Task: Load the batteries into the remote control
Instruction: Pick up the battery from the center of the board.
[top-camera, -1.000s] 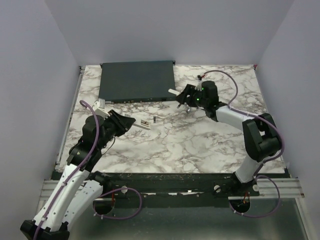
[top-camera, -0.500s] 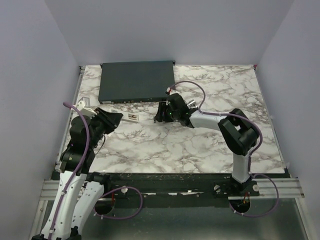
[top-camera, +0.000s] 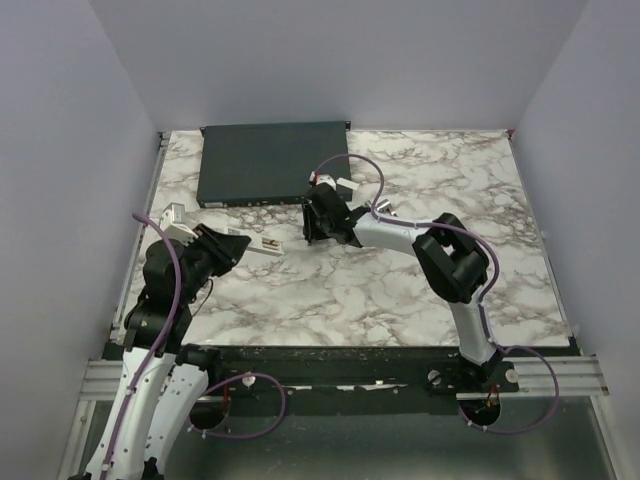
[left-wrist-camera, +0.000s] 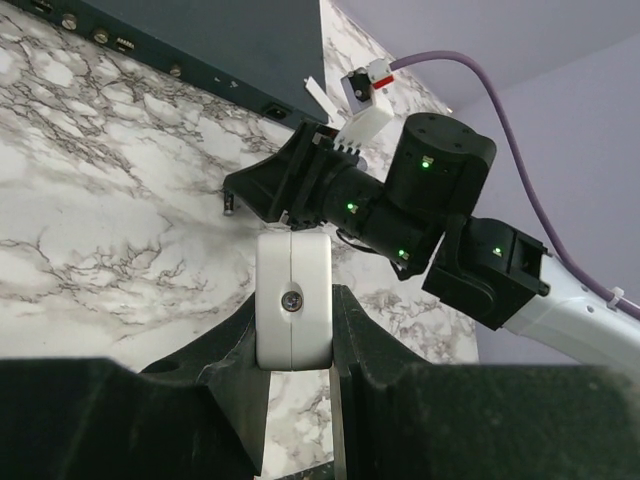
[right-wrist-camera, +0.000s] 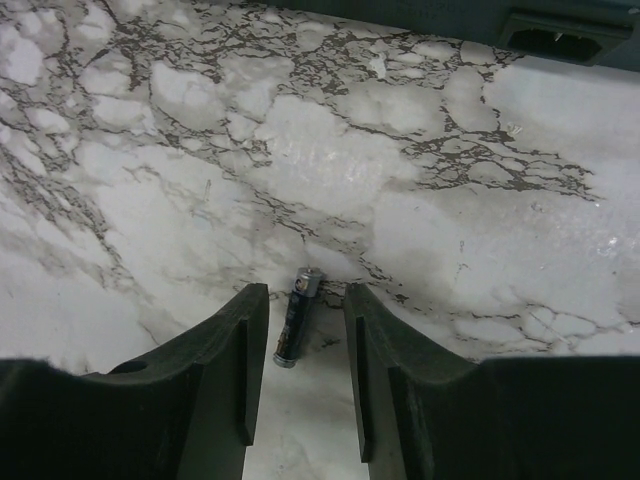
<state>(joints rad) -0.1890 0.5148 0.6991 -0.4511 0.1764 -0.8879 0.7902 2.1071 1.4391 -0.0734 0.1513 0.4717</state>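
Remote control (left-wrist-camera: 292, 300) sits clamped in your left gripper (left-wrist-camera: 296, 312); your right gripper (right-wrist-camera: 303, 294) straddles a battery (right-wrist-camera: 294, 328) on the marble table (right-wrist-camera: 450, 230), jaws narrowly apart, dark-grey box (top-camera: 272, 160) close behind.

The table (top-camera: 400, 290) has a white marble top veined in grey and brown. A large, flat dark-grey box (top-camera: 272, 160) lies along its far edge, toward the left. A slim dark battery (right-wrist-camera: 296, 318) lies on the bare marble near the box's right end, apart from it.
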